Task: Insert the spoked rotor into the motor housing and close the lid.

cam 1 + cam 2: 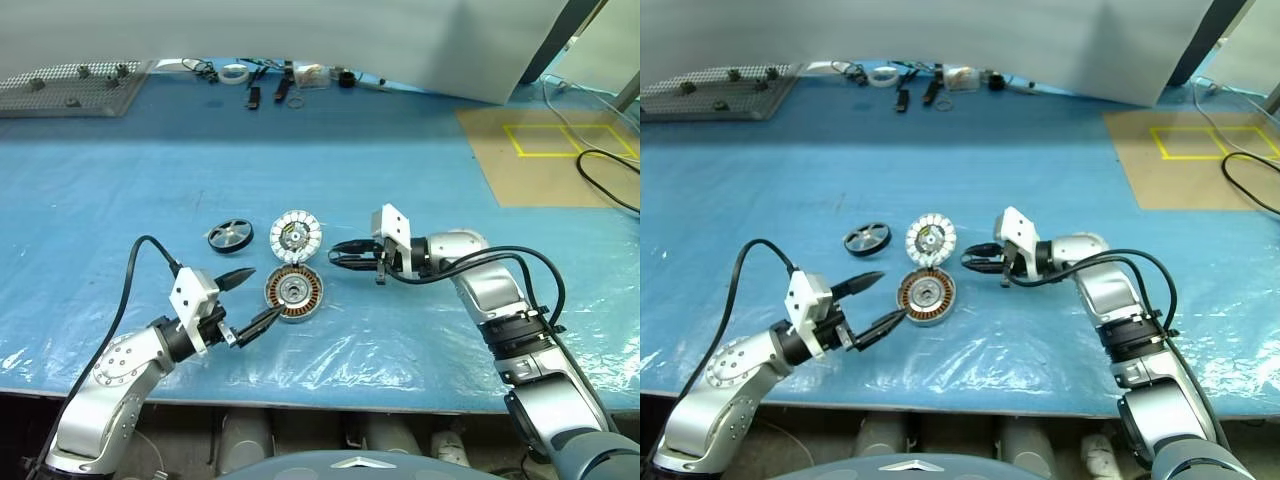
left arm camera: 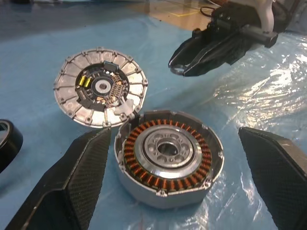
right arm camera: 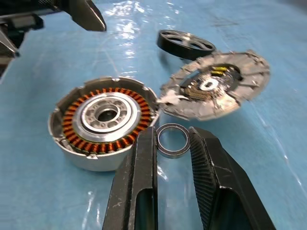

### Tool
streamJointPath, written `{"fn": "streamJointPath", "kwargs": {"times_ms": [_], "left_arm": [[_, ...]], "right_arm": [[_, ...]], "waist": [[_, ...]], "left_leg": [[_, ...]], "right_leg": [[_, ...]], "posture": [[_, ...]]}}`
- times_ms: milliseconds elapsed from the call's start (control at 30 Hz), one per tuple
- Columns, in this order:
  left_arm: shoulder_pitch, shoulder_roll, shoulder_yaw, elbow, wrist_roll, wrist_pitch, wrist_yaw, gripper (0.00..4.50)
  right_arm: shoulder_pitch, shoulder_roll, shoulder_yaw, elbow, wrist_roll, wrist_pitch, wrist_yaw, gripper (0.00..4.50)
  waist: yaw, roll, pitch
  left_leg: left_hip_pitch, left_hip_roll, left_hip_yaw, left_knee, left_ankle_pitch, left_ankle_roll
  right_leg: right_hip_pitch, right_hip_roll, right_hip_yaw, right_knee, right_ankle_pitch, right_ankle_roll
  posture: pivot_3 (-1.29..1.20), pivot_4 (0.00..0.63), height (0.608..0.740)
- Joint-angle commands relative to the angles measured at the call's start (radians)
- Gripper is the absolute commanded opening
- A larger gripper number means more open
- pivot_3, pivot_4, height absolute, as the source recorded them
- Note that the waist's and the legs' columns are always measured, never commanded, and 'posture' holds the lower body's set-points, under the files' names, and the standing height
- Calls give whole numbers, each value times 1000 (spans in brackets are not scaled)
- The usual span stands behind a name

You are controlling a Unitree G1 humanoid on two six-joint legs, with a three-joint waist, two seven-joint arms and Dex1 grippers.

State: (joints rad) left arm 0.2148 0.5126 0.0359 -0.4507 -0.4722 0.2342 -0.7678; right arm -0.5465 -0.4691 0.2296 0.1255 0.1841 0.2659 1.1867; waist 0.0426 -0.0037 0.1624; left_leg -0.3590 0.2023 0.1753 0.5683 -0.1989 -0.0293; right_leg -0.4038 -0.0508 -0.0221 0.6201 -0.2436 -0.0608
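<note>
The motor housing point(image 1: 293, 293), a silver ring with copper windings, lies open on the blue table. Just behind it, touching its rim, the lid point(image 1: 296, 236) lies with its white segments up. The spoked rotor point(image 1: 230, 235), black-rimmed, rests at a tilt to the left of the lid. My left gripper point(image 1: 258, 295) is open, raised at the housing's left side, one fingertip over its near-left rim and the other off to its left. My right gripper point(image 1: 335, 255) hovers right of the lid and housing, pointing left, shut on a small metal ring point(image 3: 172, 140) held at its fingertips.
A grey perforated tray point(image 1: 70, 88) sits at the back left. Small tools and a tape roll point(image 1: 236, 72) lie along the back edge. A brown board with a yellow square point(image 1: 560, 150) and black cables point(image 1: 605, 180) lie at the right. The table's front edge is close.
</note>
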Motion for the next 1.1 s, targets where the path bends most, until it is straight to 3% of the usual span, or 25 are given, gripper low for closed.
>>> {"fn": "streamJointPath", "kwargs": {"times_ms": [33,400,767,1100], "left_arm": [[16,4,12,-21,4,-42,-19,4500],[111,-23,-8,-64,42,-108,9,4500],[146,-56,-13,-107,62,-103,71,4500],[131,-53,-9,-109,57,-89,84,4500]], "right_arm": [[-52,8,17,-7,25,-14,48,596],[-79,94,128,84,-9,-69,111,596],[-125,179,157,242,-61,-166,96,596],[-121,186,153,304,-90,-202,87,596]], "waist": [[0,0,0],[-1,0,0],[0,0,0],[-1,0,0]], "left_leg": [[0,0,0,0,0,0],[-1,1,0,0,0,0],[-1,1,0,0,0,0],[-1,1,0,0,0,0]], "right_leg": [[0,0,0,0,0,0],[-1,0,0,0,0,0],[-1,0,0,0,0,0],[-1,0,0,1,0,0]], "posture": [[0,150,740],[0,150,740],[0,150,740],[0,150,740]]}}
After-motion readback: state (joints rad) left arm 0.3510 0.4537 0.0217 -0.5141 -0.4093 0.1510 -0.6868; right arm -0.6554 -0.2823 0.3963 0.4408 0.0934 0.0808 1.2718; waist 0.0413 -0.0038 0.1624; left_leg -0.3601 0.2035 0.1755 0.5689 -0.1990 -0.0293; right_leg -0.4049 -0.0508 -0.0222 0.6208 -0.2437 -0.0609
